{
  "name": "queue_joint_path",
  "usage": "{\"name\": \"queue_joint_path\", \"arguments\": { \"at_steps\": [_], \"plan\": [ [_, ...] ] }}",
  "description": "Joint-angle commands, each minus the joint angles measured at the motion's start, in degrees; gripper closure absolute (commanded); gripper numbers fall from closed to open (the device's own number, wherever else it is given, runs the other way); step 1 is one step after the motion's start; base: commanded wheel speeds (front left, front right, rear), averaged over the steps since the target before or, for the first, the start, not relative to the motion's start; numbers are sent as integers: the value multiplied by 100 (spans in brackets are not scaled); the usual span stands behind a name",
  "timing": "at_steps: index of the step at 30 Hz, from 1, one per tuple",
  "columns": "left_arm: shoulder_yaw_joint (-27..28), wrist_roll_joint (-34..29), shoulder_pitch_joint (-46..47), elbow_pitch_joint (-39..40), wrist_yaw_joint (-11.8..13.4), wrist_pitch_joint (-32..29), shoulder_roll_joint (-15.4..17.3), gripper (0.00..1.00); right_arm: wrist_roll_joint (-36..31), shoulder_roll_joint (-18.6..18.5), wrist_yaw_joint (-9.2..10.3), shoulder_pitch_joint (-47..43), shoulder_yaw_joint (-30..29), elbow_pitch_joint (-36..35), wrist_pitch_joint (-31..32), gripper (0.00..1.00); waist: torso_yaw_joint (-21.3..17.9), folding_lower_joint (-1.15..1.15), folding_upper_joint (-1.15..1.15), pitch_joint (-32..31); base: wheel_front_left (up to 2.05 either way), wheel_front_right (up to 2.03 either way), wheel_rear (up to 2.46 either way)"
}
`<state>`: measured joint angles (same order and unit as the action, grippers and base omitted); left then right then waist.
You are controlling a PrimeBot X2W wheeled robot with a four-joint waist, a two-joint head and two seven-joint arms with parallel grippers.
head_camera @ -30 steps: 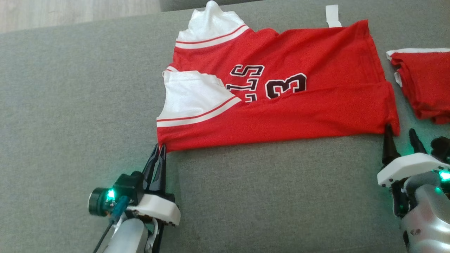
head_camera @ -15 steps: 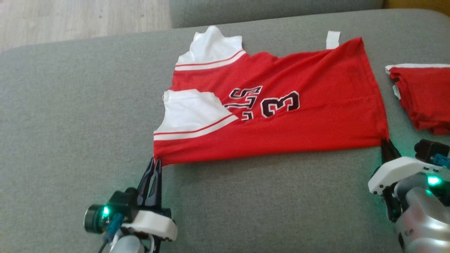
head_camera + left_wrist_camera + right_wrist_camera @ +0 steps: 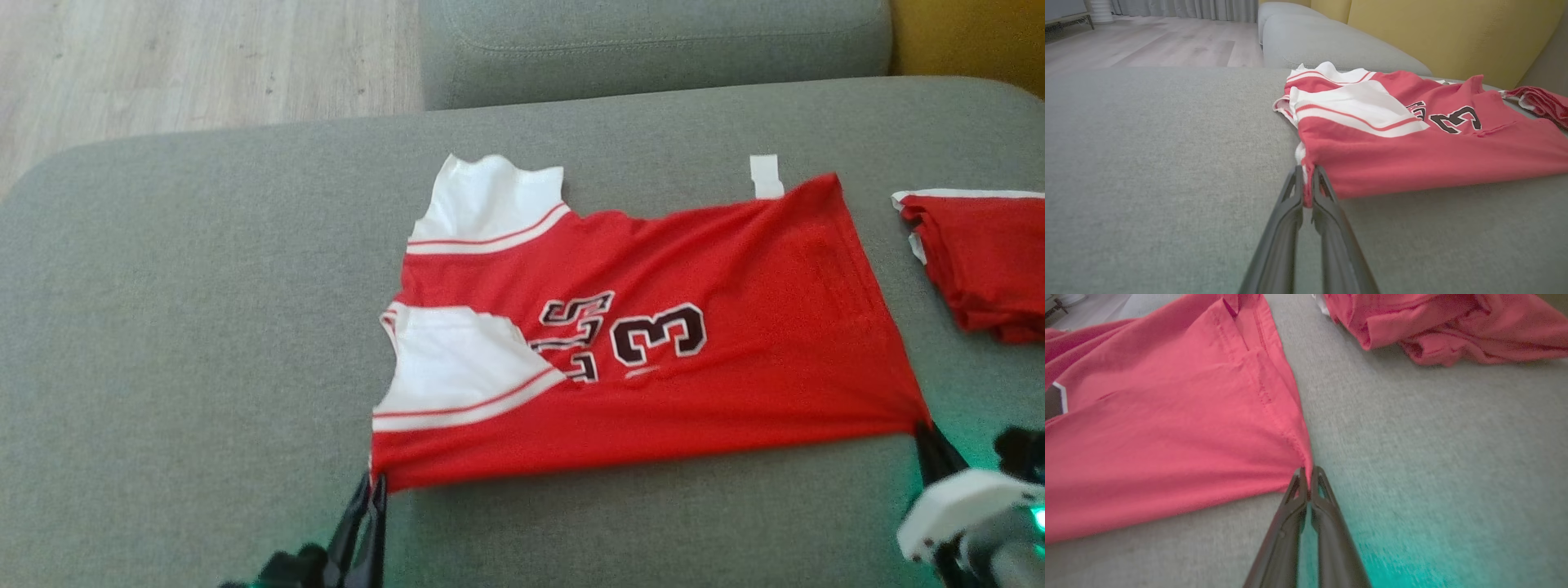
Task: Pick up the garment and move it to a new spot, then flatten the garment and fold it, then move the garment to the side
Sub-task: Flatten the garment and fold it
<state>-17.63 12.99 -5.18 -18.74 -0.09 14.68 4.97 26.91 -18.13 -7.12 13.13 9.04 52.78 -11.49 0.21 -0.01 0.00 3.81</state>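
The red jersey (image 3: pixel 735 384) lay spread across the middle of the grey cushion (image 3: pixel 204 327). Its white shoulder panels pointed left and its hem pointed right. Its near strip was doubled over part of the black lettering. The left tool (image 3: pixel 369 488) was pinched together on the jersey's near-left corner, and the right tool (image 3: pixel 927 429) was clamped on the near-right hem corner. A white tag (image 3: pixel 766 175) stuck out at the far edge. A second red garment (image 3: pixel 988 269) lay bunched, apart, at the far right. Wooden floor (image 3: pixel 204 65) showed beyond the cushion.
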Motion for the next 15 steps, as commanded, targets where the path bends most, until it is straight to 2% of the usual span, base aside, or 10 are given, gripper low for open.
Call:
{"name": "queue_joint_path", "arguments": {
  "at_steps": [1,7,13,14,15],
  "plan": [
    [137,13,34,213,-2,20,67,100,57,-258,-36,-248,97,-200,40,100,-1,1,0,-16,0,0,0],
    [54,91,-248,320,-47,-32,94,100,184,-411,-36,-916,-57,-968,350,100,-53,1,0,-50,0,0,0],
    [6,124,-238,255,-141,-15,123,100,119,-347,-36,-1211,-338,-1424,594,98,-105,1,0,-82,0,0,0],
    [5,128,-225,217,-143,-12,122,90,84,-320,-36,-1252,-399,-1500,629,65,-112,1,0,-92,0,0,0],
    [8,134,-212,175,-140,-9,121,64,43,-291,-36,-1291,-456,-1575,667,21,-124,1,0,-100,0,0,0]
  ]
}}
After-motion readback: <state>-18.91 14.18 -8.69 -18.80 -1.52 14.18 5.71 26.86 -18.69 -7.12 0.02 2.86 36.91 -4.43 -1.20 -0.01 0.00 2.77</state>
